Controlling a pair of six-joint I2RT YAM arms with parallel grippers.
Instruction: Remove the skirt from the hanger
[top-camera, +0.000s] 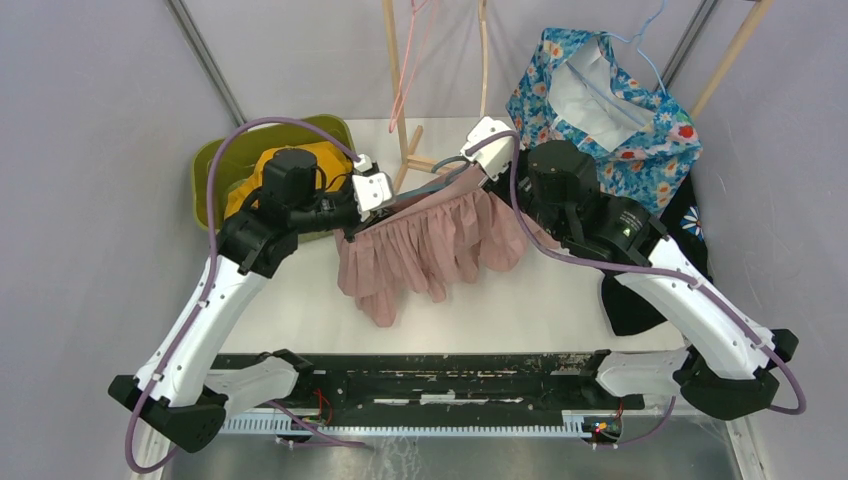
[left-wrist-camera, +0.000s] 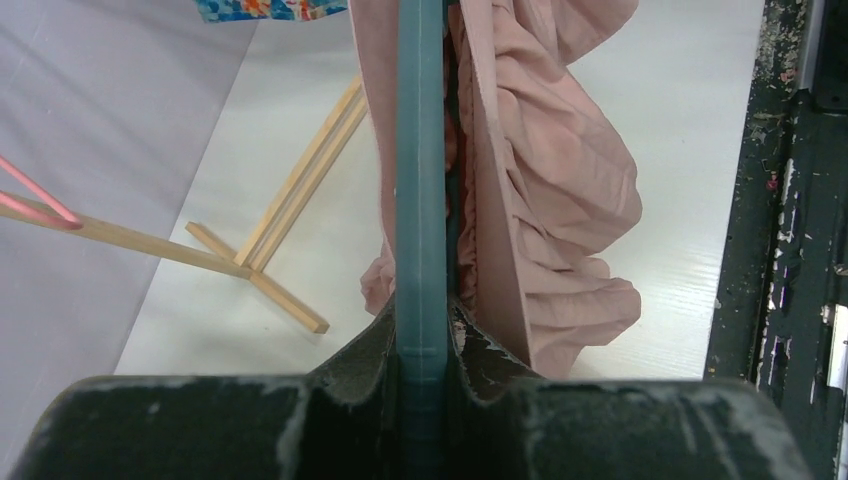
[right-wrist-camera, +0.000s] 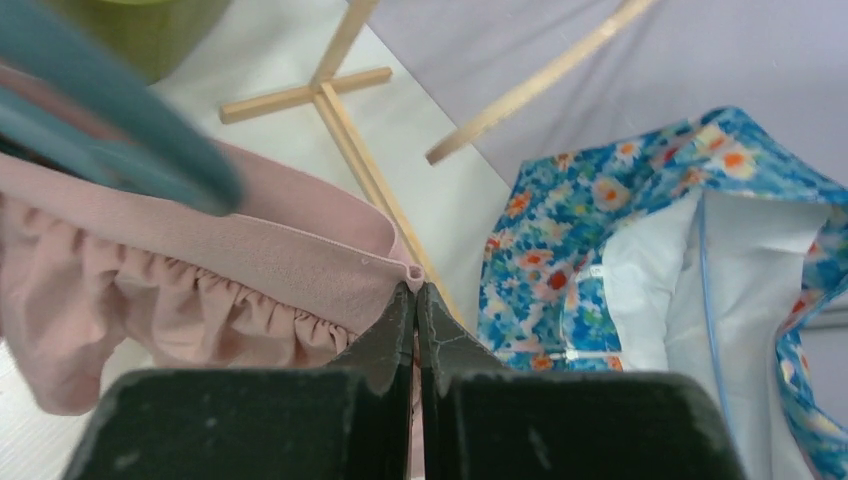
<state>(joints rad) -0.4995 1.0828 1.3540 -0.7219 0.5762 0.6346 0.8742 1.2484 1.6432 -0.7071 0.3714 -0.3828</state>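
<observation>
White table (top-camera: 520, 310) lies under the pink skirt (top-camera: 430, 240), held up between both arms. Left gripper (left-wrist-camera: 422, 340) is clenched on the teal hanger (left-wrist-camera: 420, 150); right gripper (right-wrist-camera: 415, 300) pinches the skirt's waistband end.

skirt (top-camera: 430, 245): matt gathered cloth | hanger (left-wrist-camera: 420, 200): smooth matt teal | rack (left-wrist-camera: 300, 180): bare wood

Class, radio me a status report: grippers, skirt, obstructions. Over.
Left gripper shut on flat teal hanger. Right gripper shut on waistband of pink ruffled skirt. Skirt not yet off. Wooden rack base just behind.
</observation>
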